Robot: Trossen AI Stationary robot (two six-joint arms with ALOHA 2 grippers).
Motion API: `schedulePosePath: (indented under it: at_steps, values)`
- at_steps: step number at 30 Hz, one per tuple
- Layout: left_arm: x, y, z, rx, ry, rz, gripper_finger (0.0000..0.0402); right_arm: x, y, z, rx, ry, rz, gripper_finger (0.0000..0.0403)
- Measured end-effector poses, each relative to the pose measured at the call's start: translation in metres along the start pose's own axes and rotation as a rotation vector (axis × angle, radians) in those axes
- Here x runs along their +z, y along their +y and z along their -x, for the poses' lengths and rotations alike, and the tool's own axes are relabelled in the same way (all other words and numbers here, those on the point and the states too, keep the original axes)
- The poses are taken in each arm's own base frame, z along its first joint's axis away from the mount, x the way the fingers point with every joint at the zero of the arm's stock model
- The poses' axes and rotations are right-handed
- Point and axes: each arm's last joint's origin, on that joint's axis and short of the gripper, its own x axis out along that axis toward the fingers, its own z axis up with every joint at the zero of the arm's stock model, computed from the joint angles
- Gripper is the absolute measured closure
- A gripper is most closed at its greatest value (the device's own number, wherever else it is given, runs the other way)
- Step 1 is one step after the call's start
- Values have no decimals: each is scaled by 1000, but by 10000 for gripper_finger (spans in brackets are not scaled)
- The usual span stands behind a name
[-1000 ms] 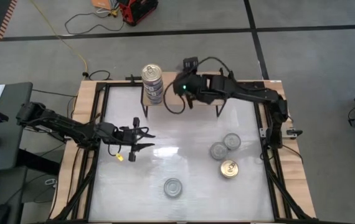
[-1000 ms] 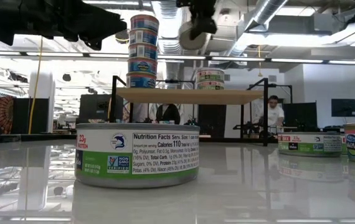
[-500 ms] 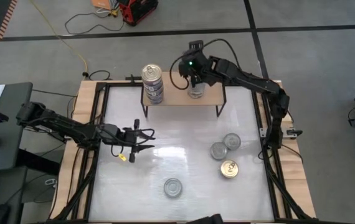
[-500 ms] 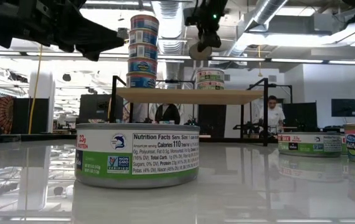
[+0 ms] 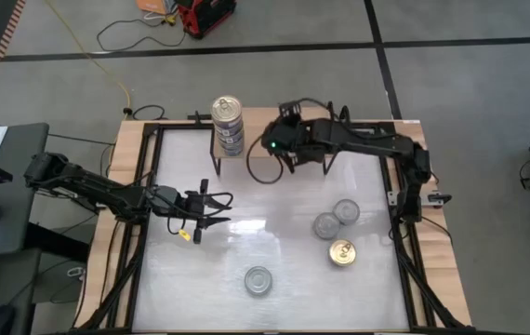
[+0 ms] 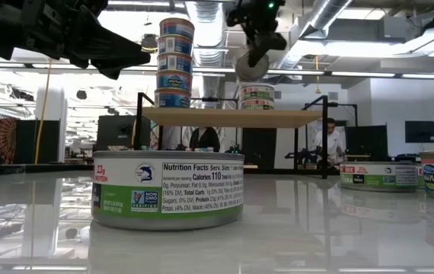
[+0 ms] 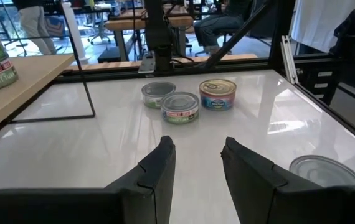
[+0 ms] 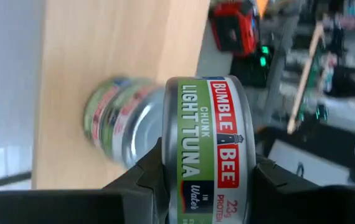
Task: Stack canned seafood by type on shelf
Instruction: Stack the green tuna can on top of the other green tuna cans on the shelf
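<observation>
Can point(image 8: 212, 155) in R pincer point(image 8: 205, 171), on edge

Shelf point(image 5: 316, 135) sits at the table's point(image 5: 246, 242) back edge. A tall can stack point(image 5: 228, 124) stands on its left end, a short stack point(image 6: 256, 97) further right. The right gripper point(image 5: 279, 144) hangs over the shelf, a can point(image 8: 212, 155) clamped between its fingers. Three cans point(image 5: 337, 228) cluster right of centre, one can point(image 5: 258, 279) lies near the front, and the left gripper point(image 5: 211, 209) hovers left of centre.

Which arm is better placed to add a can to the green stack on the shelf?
Right. Its tool grips a green-label can above the shelf, near the green stack. Left tool is empty over the table.
</observation>
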Motion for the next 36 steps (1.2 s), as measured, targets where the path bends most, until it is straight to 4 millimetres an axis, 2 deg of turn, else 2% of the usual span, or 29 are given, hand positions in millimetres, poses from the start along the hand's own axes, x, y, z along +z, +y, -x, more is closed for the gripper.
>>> schedulePosePath:
  at_steps: [3, 11, 17, 23, 31, 36]
  values:
    - [1, 0, 0, 0, -13, 2, 274, -2, -1, 0, -48, 38, -82, 248]
    - [6, 0, 0, -1, -57, -22, 274, -7, -4, -10, -44, 80, -191, 248]
    - [6, 0, 0, 0, -62, -67, 274, -2, 1, -18, -8, 86, -186, 235]
    - [7, 0, 1, 1, -69, -76, 274, 3, 8, -23, 25, 93, -189, 246]
    - [8, 0, 2, 1, -76, -73, 274, 2, 9, -24, 74, 76, -254, 200]
    - [9, 1, 3, 0, -81, -68, 274, 3, 11, -26, 102, 73, -274, 193]
